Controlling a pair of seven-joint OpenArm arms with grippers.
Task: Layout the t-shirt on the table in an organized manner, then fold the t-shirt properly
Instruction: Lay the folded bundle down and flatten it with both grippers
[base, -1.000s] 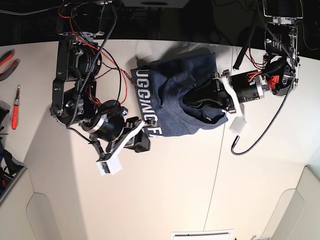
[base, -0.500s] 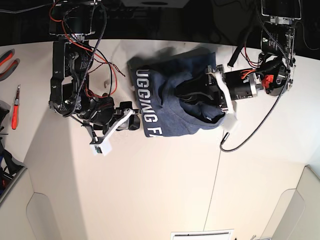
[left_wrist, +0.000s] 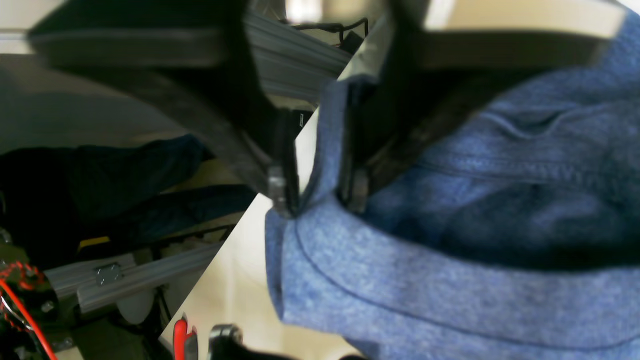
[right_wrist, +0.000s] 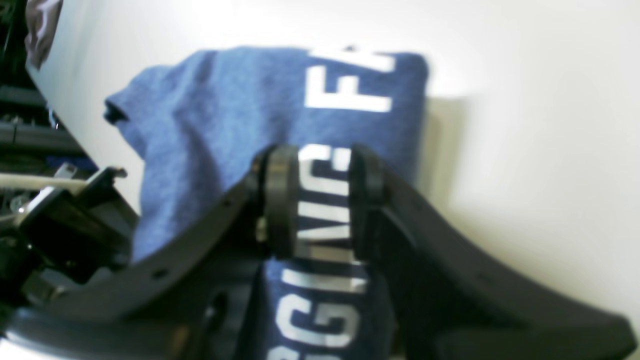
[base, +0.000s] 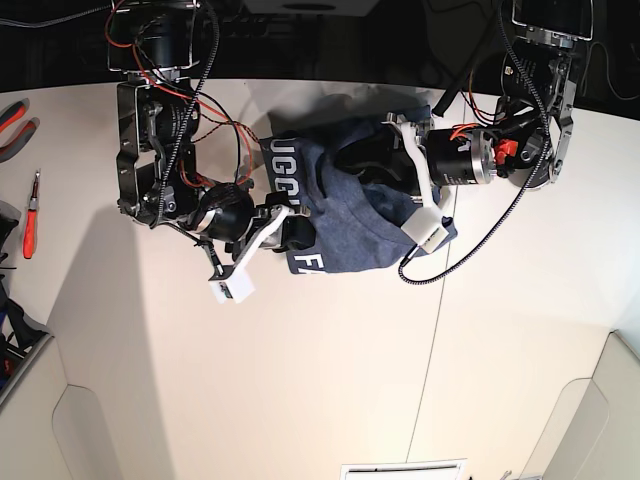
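The navy t-shirt (base: 350, 215) (white lettering up) lies bunched on the table (base: 330, 380).

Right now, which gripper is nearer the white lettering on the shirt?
Right. The right gripper straddles the lettering at the t-shirt's printed edge; the left gripper is on plain fabric at the opposite side.

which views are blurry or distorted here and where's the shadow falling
Left wrist view: the left gripper up close is smeared and dark, while the t-shirt weave stays fairly sharp. Right wrist view: soft throughout, with the shirt's shadow on the table. Base view: sharp but fisheye-curved at the edges.
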